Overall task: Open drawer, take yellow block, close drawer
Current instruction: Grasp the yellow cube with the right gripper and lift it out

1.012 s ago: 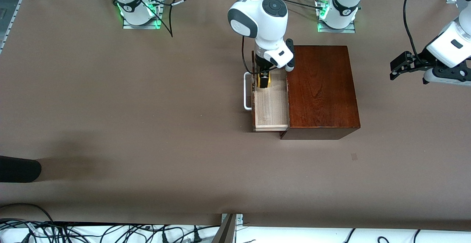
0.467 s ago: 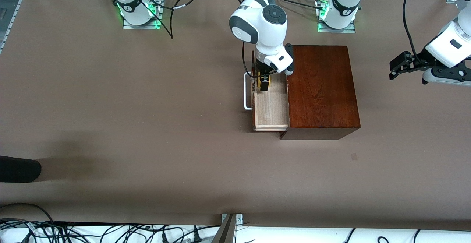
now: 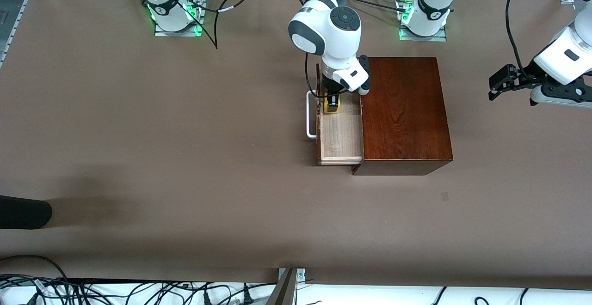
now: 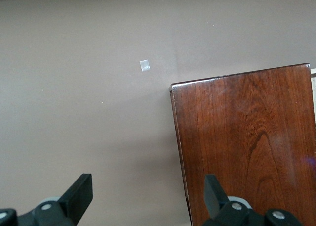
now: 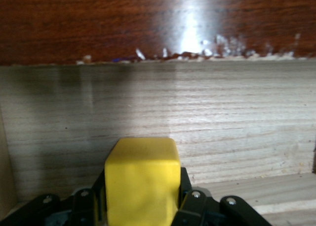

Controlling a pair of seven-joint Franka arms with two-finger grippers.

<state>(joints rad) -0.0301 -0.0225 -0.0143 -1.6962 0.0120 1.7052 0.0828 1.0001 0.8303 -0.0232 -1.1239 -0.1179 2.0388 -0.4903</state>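
Note:
The dark wooden box (image 3: 404, 111) has its drawer (image 3: 340, 143) pulled out toward the right arm's end, pale inside, with a white loop handle (image 3: 309, 115). My right gripper (image 3: 331, 104) reaches down into the drawer's end farther from the front camera and is shut on the yellow block (image 3: 332, 107). The right wrist view shows the yellow block (image 5: 142, 181) pinched between the black fingers (image 5: 190, 206), with the drawer's pale wall (image 5: 222, 122) past it. My left gripper (image 3: 494, 88) waits open over the table at the left arm's end; nothing is between its fingers (image 4: 79, 196).
A small pale patch (image 3: 445, 197) marks the table nearer the front camera than the box. A dark object (image 3: 23, 211) pokes in at the right arm's end. Cables (image 3: 138, 291) lie along the table's near edge.
My right gripper has sunk a little into the drawer and its fingers have closed on the yellow block. The left arm has not moved.

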